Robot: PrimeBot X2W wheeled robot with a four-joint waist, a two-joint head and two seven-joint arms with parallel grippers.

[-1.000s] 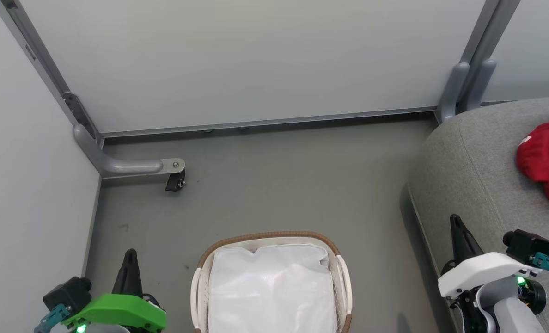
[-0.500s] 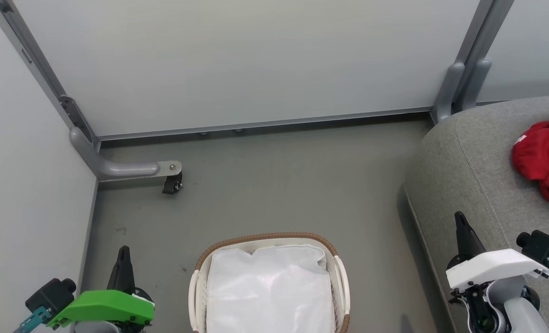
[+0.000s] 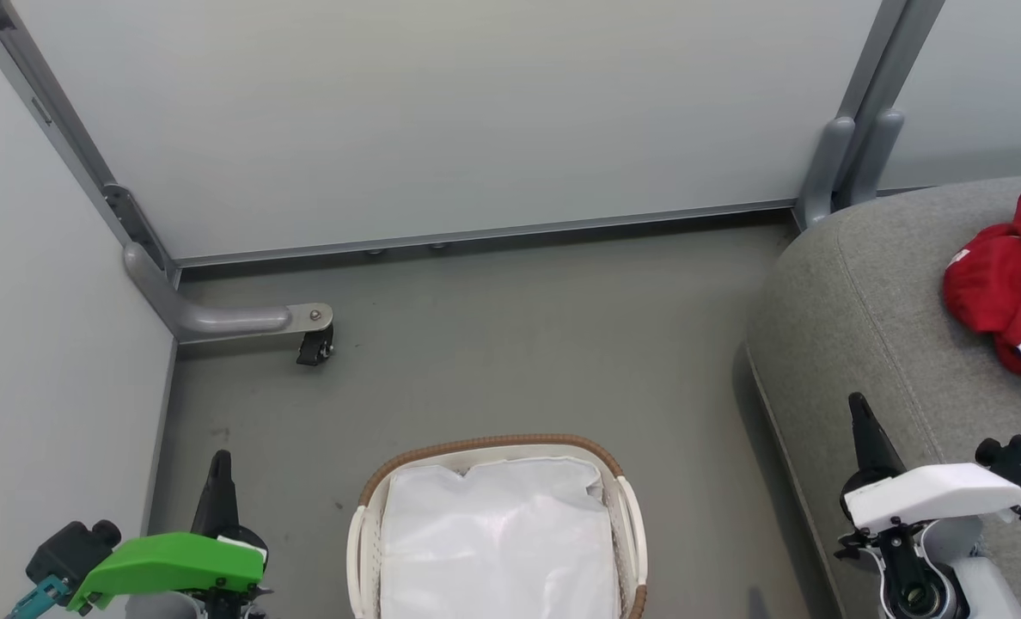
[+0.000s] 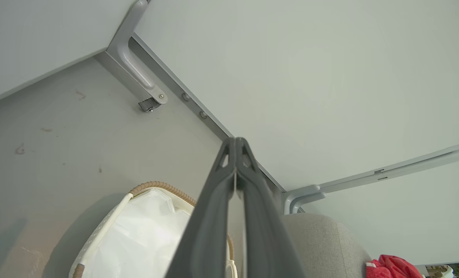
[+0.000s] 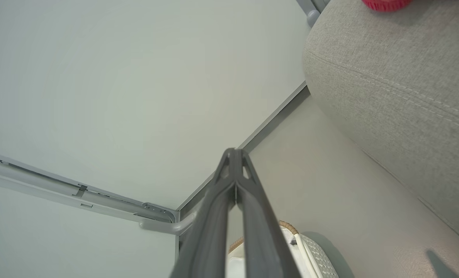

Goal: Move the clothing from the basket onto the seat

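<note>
Pale partition walls (image 3: 442, 112), grey floor (image 3: 519, 344)

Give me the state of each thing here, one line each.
basket: upright on the floor, liner inside, no red clothing seen on top
liner: lying rumpled in the basket
clothing: bunched in a heap on the seat
seat: bears the clothing near its far right part
left gripper: shut, empty, beside the basket
right gripper: shut, empty, over the seat's edge
</note>
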